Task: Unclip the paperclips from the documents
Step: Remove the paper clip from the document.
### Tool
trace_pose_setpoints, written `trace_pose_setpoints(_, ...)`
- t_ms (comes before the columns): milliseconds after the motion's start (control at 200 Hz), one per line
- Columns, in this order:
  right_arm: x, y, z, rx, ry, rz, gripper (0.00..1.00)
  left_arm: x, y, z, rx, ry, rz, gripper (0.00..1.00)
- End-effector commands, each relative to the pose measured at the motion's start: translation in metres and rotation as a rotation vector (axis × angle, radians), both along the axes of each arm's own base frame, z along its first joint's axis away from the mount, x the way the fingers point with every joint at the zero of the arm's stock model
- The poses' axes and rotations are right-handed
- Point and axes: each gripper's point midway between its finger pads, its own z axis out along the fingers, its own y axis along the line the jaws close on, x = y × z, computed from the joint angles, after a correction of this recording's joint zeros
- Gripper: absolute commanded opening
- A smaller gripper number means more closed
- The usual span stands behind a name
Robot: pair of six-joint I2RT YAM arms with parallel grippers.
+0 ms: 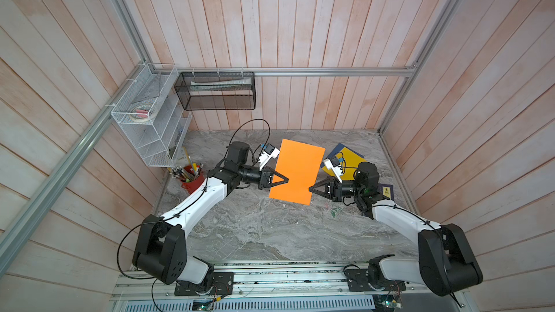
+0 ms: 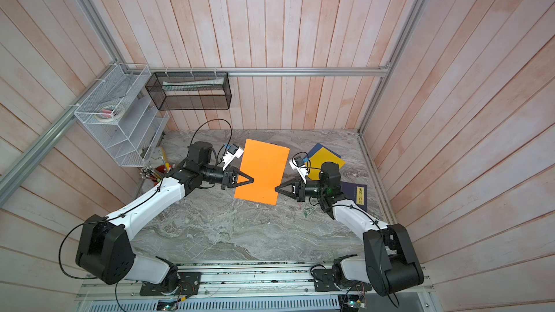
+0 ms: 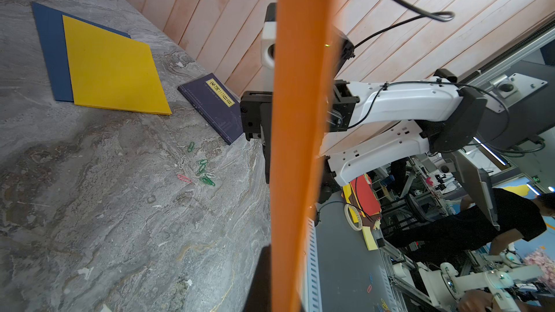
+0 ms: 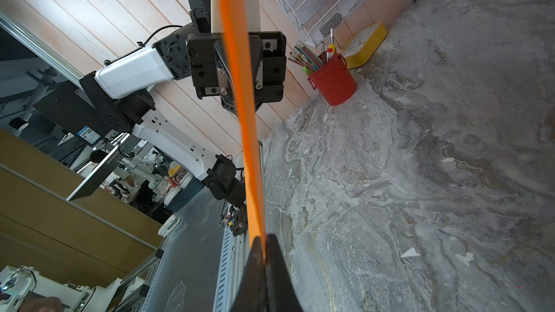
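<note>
— Starting at far left?
— A red pen cup (image 1: 193,180) by the wall. Next, the left gripper (image 1: 287,180), pinched tight on the left long edge of the orange sheet (image 1: 297,163).
— And the look of that sheet?
— Plain, bright orange, flat and uncreased, held up off the marble tabletop (image 1: 255,235). Thin and edge-on in both wrist views. No telling whether clipped.
— On the opposite edge?
— The right gripper (image 1: 310,189), closed on the same sheet near its front corner.
— Further right?
— Loose paperclips (image 3: 198,169) scattered on the marble: several green, two silvery, one pink. Beyond them, the yellow sheet (image 3: 114,67) atop the dark blue sheet (image 3: 49,55), with blue margins on two sides. Close by, a navy book (image 3: 214,106) with a gold label.
</note>
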Motion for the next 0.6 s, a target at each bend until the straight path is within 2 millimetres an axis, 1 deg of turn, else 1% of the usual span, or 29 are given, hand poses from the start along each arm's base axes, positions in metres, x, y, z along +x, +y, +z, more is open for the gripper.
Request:
trace_pose_setpoints(0, -0.0016, -0.0008, -0.0037, -0.006, 0.006, 0.0, 0.05, -0.0004, 0.0047, 0.0086, -0.001, -0.047, 0.018, 0.0)
trace_pose_setpoints(595, 0.0001, -0.0011, -0.0072, -0.019, 0.017, -0.014, 0.05, 0.0014, 0.0076, 0.0109, 0.003, -0.065, 0.037, 0.0)
